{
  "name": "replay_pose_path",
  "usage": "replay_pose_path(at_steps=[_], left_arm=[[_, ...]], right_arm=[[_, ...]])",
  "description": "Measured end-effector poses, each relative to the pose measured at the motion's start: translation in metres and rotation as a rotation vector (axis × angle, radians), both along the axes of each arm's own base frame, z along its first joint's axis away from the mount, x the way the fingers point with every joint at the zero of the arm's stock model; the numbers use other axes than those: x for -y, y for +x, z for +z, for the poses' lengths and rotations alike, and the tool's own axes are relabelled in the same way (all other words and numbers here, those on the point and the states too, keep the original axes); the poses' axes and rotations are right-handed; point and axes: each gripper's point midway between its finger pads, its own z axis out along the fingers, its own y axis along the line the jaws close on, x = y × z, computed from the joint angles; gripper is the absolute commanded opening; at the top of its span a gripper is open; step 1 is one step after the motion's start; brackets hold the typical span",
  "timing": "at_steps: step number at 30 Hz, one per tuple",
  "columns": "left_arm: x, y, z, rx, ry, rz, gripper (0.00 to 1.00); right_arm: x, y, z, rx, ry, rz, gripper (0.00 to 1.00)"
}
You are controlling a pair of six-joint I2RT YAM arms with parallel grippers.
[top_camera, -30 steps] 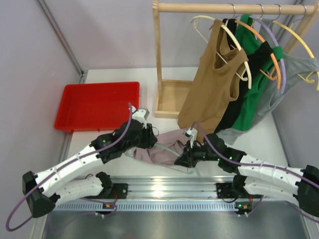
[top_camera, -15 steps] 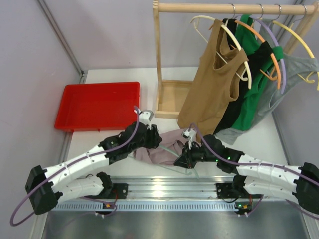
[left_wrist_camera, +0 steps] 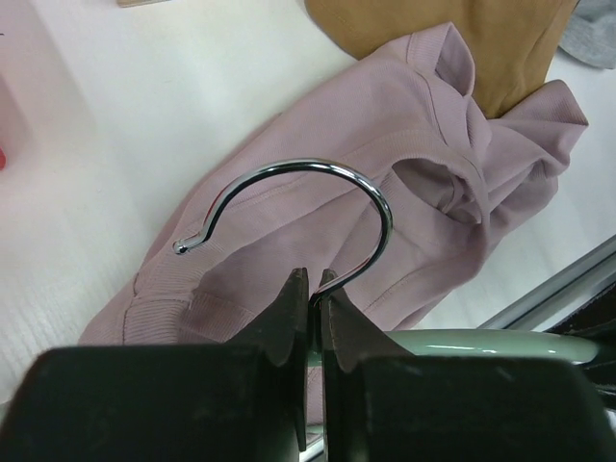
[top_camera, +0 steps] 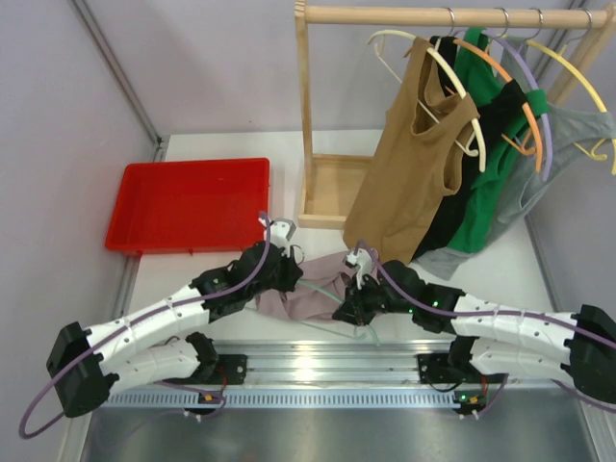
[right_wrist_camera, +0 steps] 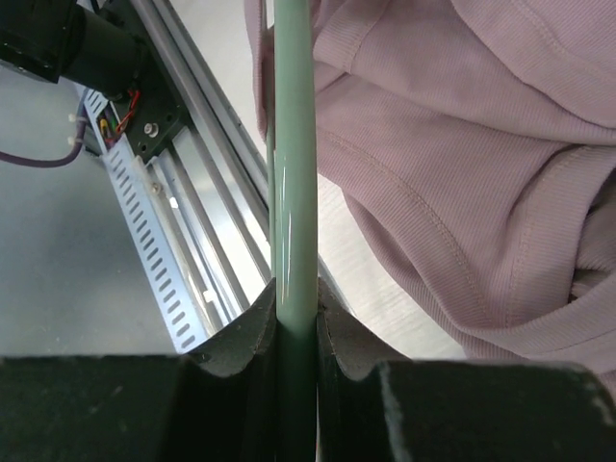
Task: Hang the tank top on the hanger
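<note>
Left gripper (left_wrist_camera: pixel 313 279) pinching the hanger (left_wrist_camera: pixel 462 345) at its hook (left_wrist_camera: pixel 384 207), right gripper (right_wrist_camera: pixel 294 294) clamping its green bar (right_wrist_camera: pixel 292 173), they should feed it gently into the tank top (left_wrist_camera: pixel 404 106).

Hanger (right_wrist_camera: pixel 292 173) cut off; tank top (right_wrist_camera: pixel 462 144) cropped.
</note>
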Motion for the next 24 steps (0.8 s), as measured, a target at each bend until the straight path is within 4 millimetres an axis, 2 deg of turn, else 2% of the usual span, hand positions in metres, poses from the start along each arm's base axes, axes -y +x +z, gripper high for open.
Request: replay_pose_path(at_steps=[1,3,4,6,7,10,15,20,22,24], left_arm=[[-0.001,0.0,0.0,0.003,0.001,0.001,0.0],[-0.002,0.0,0.002,0.01,-0.003,0.001,0.0],[-0.002,-0.001,0.002,0.01,-0.007,0.0,0.0],[-0.002,-0.002,0.002,0.013,-0.011,-0.002,0.0],[-0.003,-0.003,0.002,0.013,-0.014,-0.005,0.0],[-0.003,-0.004,0.002,0.016,-0.016,-0.012,0.0],[-0.004,-0.004,0.004,0.022,-0.019,-0.016,0.0],[-0.005,-0.005,0.003,0.027,-0.023,-0.017,0.0],[-0.005,-0.006,0.004,0.029,-0.026,-0.017,0.0],[-0.005,-0.006,0.005,0.034,-0.03,-0.018,0.0]], right_arm=[[0.0,0.0,0.0,0.003,-0.011,-0.004,0.17],[0.0,0.002,0.001,0.009,-0.035,-0.019,0.27],[0.0,0.004,0.003,0.014,-0.045,-0.031,0.35],[0.0,0.01,0.009,0.026,-0.055,-0.061,0.41],[0.001,0.013,0.011,0.031,-0.064,-0.074,0.49],[0.005,0.021,0.019,0.043,-0.084,-0.123,0.57],[0.017,0.035,0.038,0.07,-0.106,-0.232,0.58],[0.04,0.058,0.059,0.095,-0.161,-0.422,0.42],[0.046,0.065,0.059,0.092,-0.2,-0.476,0.38],[0.049,0.07,0.049,0.081,-0.259,-0.509,0.39]])
